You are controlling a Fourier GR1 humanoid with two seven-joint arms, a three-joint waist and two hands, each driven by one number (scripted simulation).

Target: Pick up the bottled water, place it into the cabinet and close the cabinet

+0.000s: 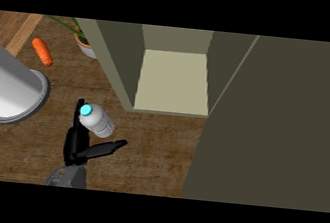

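The left hand [76, 142] comes up from the lower left of the view over the wooden surface [149, 154]. Its fingers [73, 125] run straight along the left side of the water bottle [98, 122], and the thumb [109, 147] sticks out to the right just below it. The hand is released, not clenched round anything.

The bottle stands upright on the surface, its blue cap [87, 109] toward the upper left. It is just in front of the cabinet [175, 79], near its left wall. The cabinet door [284, 135] stands open at the right.

A large grey cylinder [7, 86], a carrot [42, 51] and a potted plant [85, 43] sit further left.
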